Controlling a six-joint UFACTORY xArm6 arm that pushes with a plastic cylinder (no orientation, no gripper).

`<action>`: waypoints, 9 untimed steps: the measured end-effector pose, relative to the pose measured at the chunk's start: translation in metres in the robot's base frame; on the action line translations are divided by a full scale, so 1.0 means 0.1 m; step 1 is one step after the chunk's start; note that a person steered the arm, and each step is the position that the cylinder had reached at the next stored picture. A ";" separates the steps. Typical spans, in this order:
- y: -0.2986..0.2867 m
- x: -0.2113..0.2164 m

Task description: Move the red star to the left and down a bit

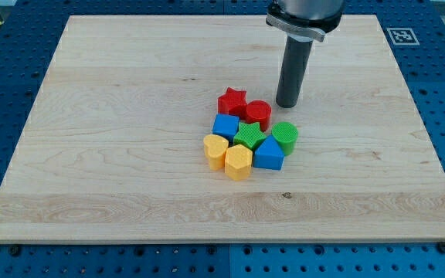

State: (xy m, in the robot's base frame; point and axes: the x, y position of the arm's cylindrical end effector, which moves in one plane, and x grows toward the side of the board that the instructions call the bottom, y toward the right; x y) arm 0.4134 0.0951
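We were in a robotics lab: a wooden board lay on a blue perforated bench, with a fiducial tag at the frame's upper right.

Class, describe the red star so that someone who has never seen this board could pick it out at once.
On the wooden board, find the huddle of coloured blocks near the middle. The red star sits at the huddle's top-left corner, beside the red cylinder and above the blue block. It is the only red piece with points.
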 end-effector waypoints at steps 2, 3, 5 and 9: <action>-0.33 0.00; -0.54 -0.07; -0.80 -0.07; -1.19 -0.07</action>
State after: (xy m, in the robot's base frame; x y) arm 0.4065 -0.0236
